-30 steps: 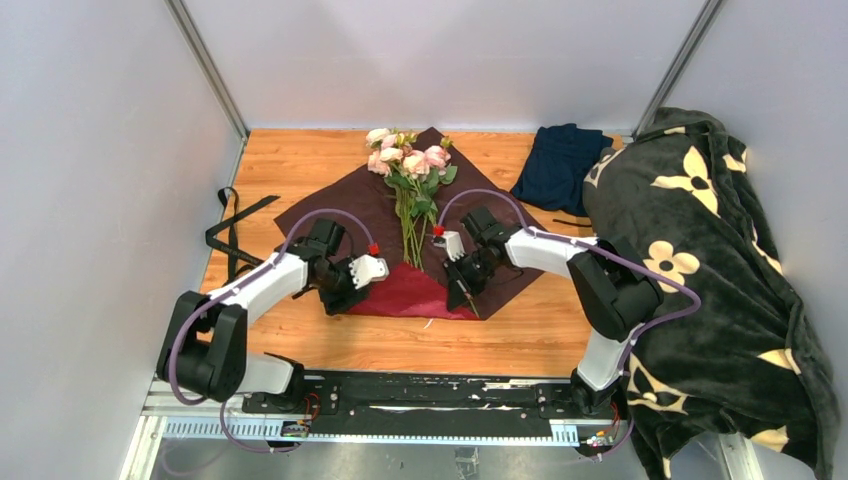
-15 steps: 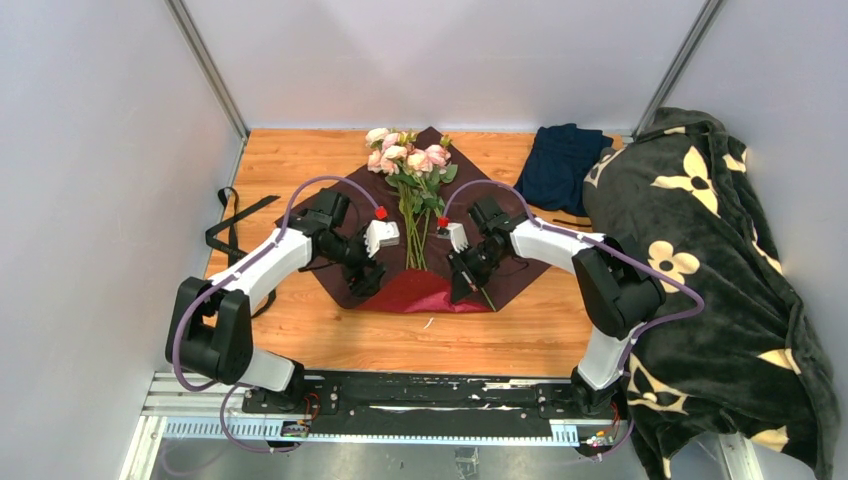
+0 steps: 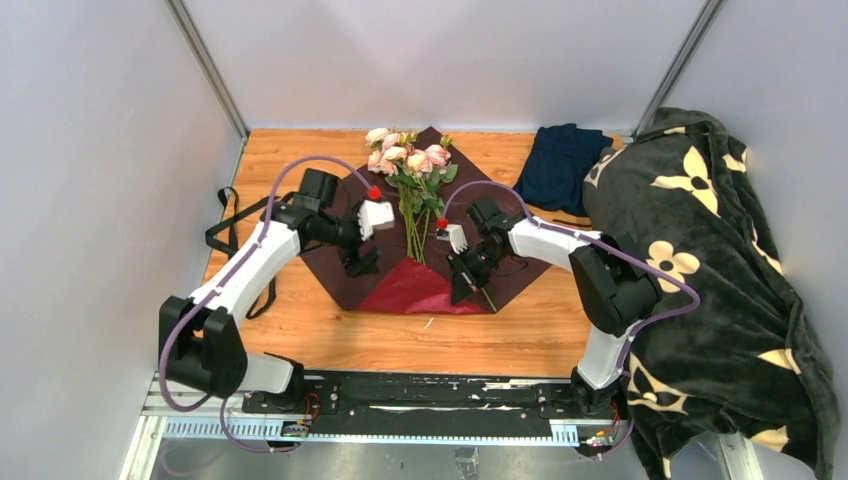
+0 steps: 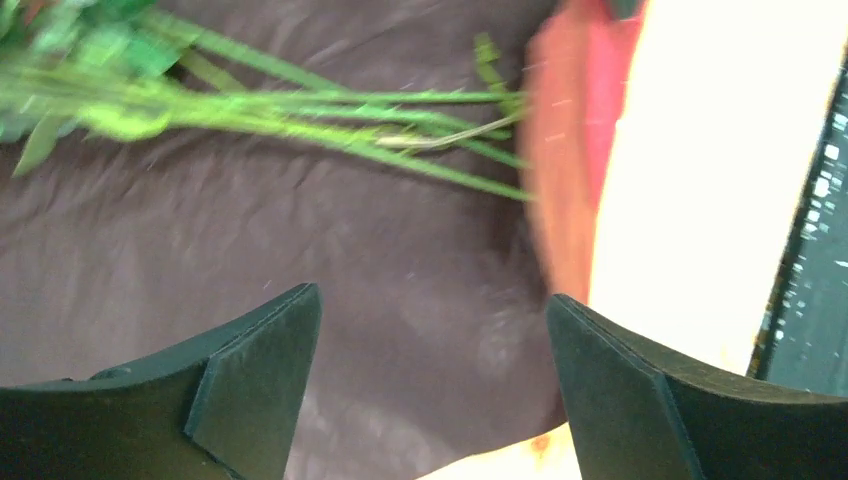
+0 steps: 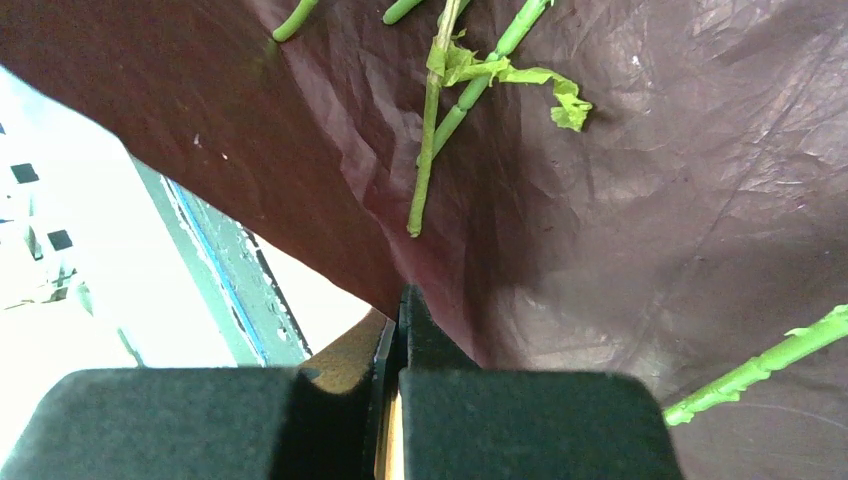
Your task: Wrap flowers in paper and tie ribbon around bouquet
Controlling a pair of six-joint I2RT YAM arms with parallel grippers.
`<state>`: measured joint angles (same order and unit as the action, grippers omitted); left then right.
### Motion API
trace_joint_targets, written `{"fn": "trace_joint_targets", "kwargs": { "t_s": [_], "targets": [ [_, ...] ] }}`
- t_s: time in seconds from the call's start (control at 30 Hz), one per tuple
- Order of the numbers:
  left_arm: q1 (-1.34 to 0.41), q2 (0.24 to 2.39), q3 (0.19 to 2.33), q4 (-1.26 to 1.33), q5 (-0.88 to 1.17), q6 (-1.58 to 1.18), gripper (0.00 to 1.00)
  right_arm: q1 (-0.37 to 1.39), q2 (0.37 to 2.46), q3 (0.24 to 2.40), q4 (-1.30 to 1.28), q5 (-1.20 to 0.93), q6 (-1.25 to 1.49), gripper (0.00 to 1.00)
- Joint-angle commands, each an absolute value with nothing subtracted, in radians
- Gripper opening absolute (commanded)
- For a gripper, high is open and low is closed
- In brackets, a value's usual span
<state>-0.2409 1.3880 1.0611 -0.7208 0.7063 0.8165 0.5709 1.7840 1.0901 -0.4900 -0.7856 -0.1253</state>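
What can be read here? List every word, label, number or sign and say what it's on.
No text can be read in any view.
Stickers on the rail: too small to read.
Light marks at the right edge of the left wrist view: blurred, unreadable.
Blanket: cream flower shapes only, no letters.

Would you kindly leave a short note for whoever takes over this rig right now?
Left gripper: open, above the paper, left of the flowers, holding nothing.
Right gripper: shut on the paper's edge by the stem ends.
Flowers lie on the paper; its near corner is folded up, red side showing.
Ribbon lies on the table at left, untouched.
To do: wrap the sides, tie the ribbon.
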Motion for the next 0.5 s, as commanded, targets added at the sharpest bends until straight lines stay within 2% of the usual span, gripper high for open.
{"fn": "trace_joint_targets", "kwargs": {
  "t_s": [0.0, 0.17, 0.27, 0.3, 0.33, 0.37, 0.4, 0.47],
  "targets": [
    [-0.37, 1.352, 0.984, -0.81, 0.658, 0.904, 0.93, 0.56, 1.79, 1.114, -0.52, -0.792, -0.147, 0.0],
    [-0.372, 1.428, 0.956, -0.663, 0.59, 0.805, 0.97, 0.56, 1.785, 1.108, -0.523, -0.789, -0.158, 0.0],
    [-0.375, 1.463, 0.961, -0.616, 0.6, 0.756, 0.93, 0.561, 1.782, 1.107, -0.515, -0.79, -0.16, 0.0],
    [-0.376, 1.475, 0.962, -0.612, 0.613, 0.748, 0.86, 0.561, 1.78, 1.106, -0.513, -0.791, -0.16, 0.0],
    [-0.376, 1.483, 0.961, -0.613, 0.645, 0.74, 0.73, 0.561, 1.777, 1.105, -0.511, -0.791, -0.161, 0.0],
    [-0.376, 1.489, 0.955, -0.614, 0.682, 0.737, 0.29, 0.561, 1.774, 1.106, -0.512, -0.792, -0.159, 0.03],
    [-0.375, 1.488, 0.944, -0.623, 0.723, 0.746, 0.02, 0.561, 1.767, 1.108, -0.513, -0.79, -0.152, 0.07],
    [-0.376, 1.471, 0.918, -0.69, 0.841, 0.838, 0.0, 0.561, 1.733, 1.13, -0.515, -0.8, -0.134, 0.2]
  ]
}}
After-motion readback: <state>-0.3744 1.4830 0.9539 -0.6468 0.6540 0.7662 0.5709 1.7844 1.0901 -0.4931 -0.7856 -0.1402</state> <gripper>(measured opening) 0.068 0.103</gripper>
